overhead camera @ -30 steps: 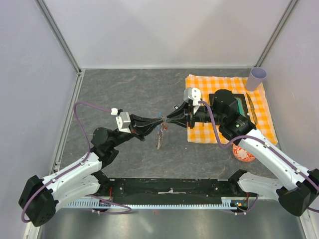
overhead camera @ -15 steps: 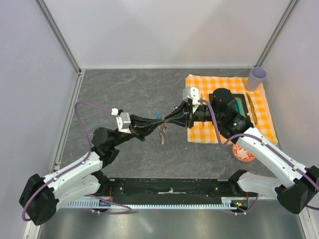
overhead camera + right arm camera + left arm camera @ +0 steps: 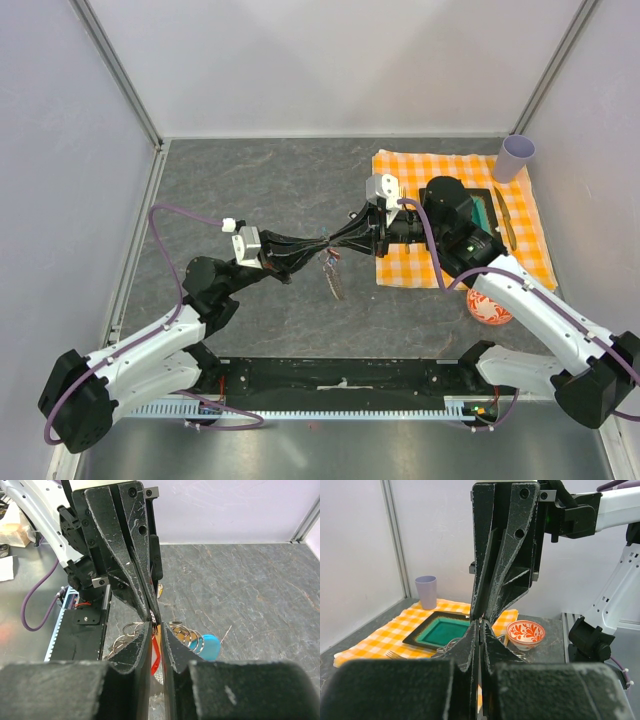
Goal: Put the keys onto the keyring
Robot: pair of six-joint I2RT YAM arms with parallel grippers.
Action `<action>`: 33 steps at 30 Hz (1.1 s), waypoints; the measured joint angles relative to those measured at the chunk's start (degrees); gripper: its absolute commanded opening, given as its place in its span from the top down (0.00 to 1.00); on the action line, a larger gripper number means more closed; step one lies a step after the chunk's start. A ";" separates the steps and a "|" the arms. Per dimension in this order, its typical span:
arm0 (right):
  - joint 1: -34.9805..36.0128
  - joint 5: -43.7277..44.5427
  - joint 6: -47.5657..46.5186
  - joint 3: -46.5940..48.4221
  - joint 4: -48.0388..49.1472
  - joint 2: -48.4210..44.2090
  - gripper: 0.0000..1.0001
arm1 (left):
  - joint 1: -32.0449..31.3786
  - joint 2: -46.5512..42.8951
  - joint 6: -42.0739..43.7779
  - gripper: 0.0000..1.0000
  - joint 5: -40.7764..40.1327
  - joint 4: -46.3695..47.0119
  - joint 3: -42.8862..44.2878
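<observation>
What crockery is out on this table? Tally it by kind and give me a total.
Lilac plastic cup: 1
Dark square plate with a teal centre: 1
Red-and-white patterned bowl: 1
Total: 3

The dark grey, stone-patterned table carries an orange checked cloth on its right, a red-patterned bowl nearer, and a lilac cup (at the cloth's far corner).
</observation>
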 measured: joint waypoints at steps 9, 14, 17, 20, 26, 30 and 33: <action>-0.15 -1.55 0.44 0.00 0.76 0.28 0.83 | 0.00 -0.15 0.00 0.98 -0.02 0.98 0.00; -0.15 -2.36 0.57 0.00 0.79 0.72 0.91 | 0.00 -0.20 0.00 0.98 0.02 1.97 0.00; -0.20 -2.64 0.79 0.00 1.03 0.96 0.95 | 0.00 -0.20 -0.02 0.98 0.00 1.90 0.00; -0.31 -2.86 0.94 0.00 1.33 0.98 1.00 | 0.00 -0.22 -0.02 0.98 0.02 2.08 0.00; -0.33 -2.95 1.07 0.00 1.42 0.98 1.00 | 0.00 -0.44 0.07 0.71 0.00 1.46 0.00; -0.28 -1.27 0.02 0.52 -2.27 0.98 1.00 | -0.02 -3.93 2.62 0.52 -0.90 -8.87 2.21; -0.28 1.60 -2.71 3.17 -9.11 1.03 1.00 | 0.00 -7.76 6.93 0.41 -3.32 -20.85 5.95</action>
